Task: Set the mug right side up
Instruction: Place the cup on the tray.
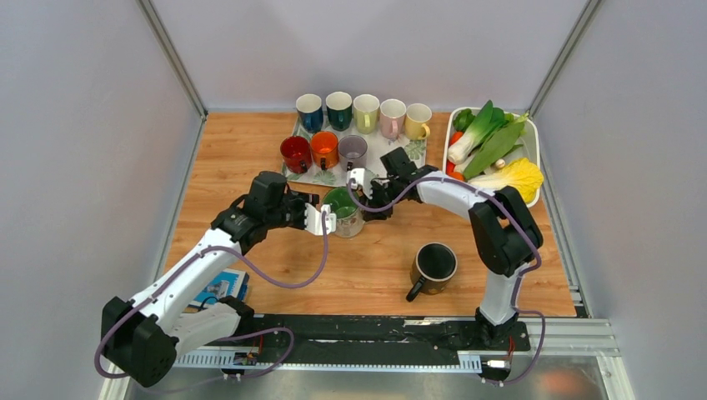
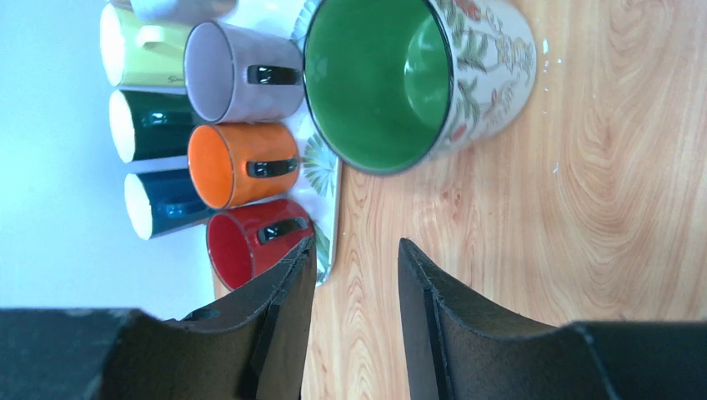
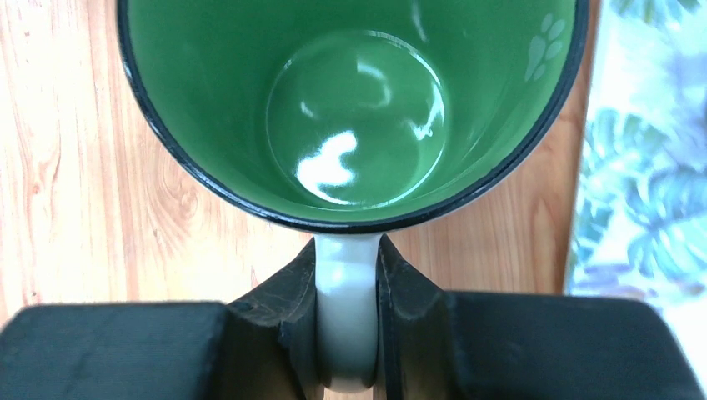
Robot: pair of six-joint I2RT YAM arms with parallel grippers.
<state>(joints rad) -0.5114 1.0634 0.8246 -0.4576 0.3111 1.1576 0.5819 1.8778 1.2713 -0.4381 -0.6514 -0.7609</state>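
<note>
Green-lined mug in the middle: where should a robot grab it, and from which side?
Grip the mug by its white handle, a narrow bar that fits between the jaws and sticks out toward the right arm. Come from that side, as the right gripper, shut on it, does now.

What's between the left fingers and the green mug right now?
Nothing visible: only bare table between the left fingers and the mug. The right fingers are shut on its handle.

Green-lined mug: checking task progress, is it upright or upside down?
Upright: the mug shows its green inside from above; the right pincer grips its handle.
</note>
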